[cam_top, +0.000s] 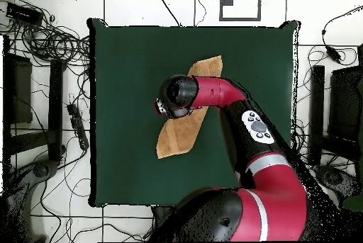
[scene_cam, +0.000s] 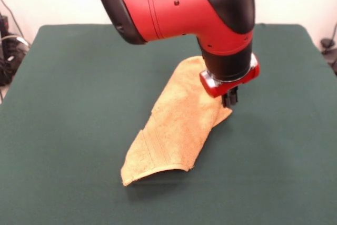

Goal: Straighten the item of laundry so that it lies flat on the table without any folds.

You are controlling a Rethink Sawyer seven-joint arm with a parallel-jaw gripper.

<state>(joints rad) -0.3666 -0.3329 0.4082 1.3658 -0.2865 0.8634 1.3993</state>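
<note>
Front view: the towel [scene_cam: 176,125] lies near the middle of the green bench [scene_cam: 68,109], folded over on itself into a long, narrow strip. It is not flat. The end nearest this camera arches up off the cloth and throws a shadow beneath it, and a fold line runs along its length. A woven band shows near that raised end. No label can be made out.

The gripper [scene_cam: 230,98] stands partway along the right-hand long side of the strip, at the edge of the towel or just above it. The black fingers show only as a short dark stub below the red collar; I cannot tell whether they are apart, together, or clamped on the cloth.

Progress, in my judgement: early. The fold remains to be opened and the raised end laid down; nothing here shows any portion spread to a single layer.

Orientation: from above, the towel's [cam_top: 179,135] long axis runs diagonally across the bench [cam_top: 127,63], with the arm covering its middle. From the front it runs from near left to far right.
</note>
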